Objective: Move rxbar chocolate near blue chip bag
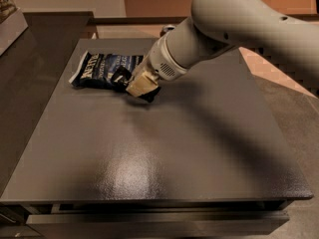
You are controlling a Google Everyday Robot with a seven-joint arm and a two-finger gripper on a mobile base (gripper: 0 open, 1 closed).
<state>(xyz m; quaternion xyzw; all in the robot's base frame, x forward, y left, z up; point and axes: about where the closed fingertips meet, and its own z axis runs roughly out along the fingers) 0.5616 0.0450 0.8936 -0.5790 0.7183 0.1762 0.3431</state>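
Note:
The blue chip bag lies flat at the back left of the dark table. My gripper hangs low over the table just right of the bag, its tan fingers opening to let go of the rxbar chocolate. The small black bar sticks out on both sides of the fingers. Its left end touches or overlaps the bag's right edge. My arm reaches in from the upper right.
The gold-brown drink can is hidden behind my arm at the back of the table. A raised counter runs along the far left. The floor drops away past the table's right edge.

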